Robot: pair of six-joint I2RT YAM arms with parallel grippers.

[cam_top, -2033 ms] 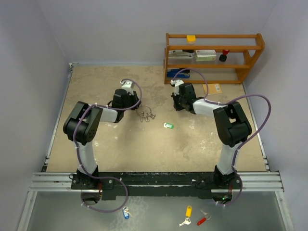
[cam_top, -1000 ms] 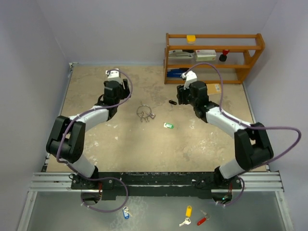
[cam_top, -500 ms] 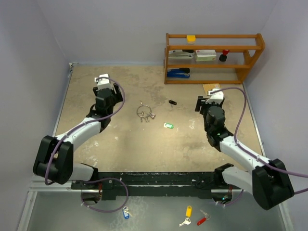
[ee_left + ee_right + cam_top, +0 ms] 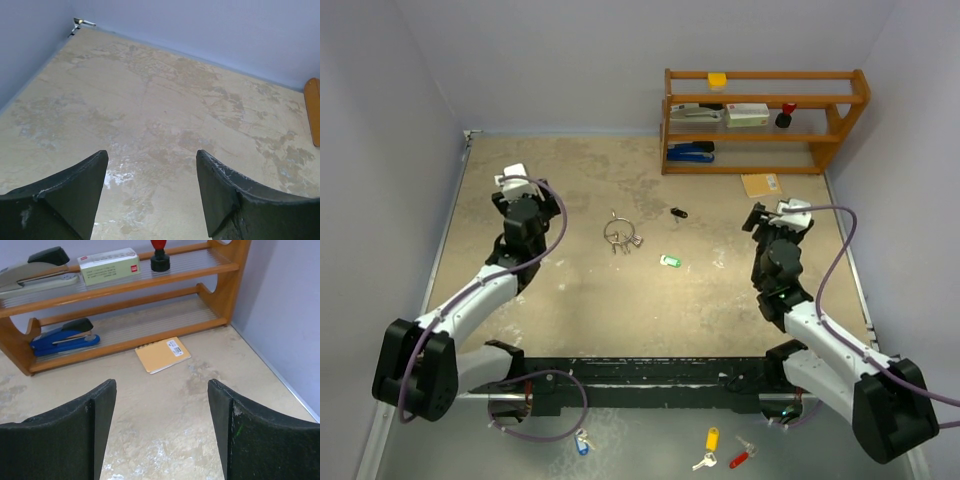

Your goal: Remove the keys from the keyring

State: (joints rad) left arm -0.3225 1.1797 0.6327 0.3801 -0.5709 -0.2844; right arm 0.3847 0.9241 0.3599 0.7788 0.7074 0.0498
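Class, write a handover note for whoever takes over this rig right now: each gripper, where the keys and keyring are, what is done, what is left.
Left gripper: jaws open, empty, off to the left of the ring.
Right gripper: jaws open, empty, facing the shelf.
Keyring: lies flat between the arms, with the silver keys clustered at it, apparently attached.
Done: green-headed key and black-headed key lie loose, apart from the ring.
Left: free the silver keys.

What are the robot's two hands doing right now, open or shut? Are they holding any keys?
Left gripper: open, holding nothing.
Right gripper: open, holding nothing.
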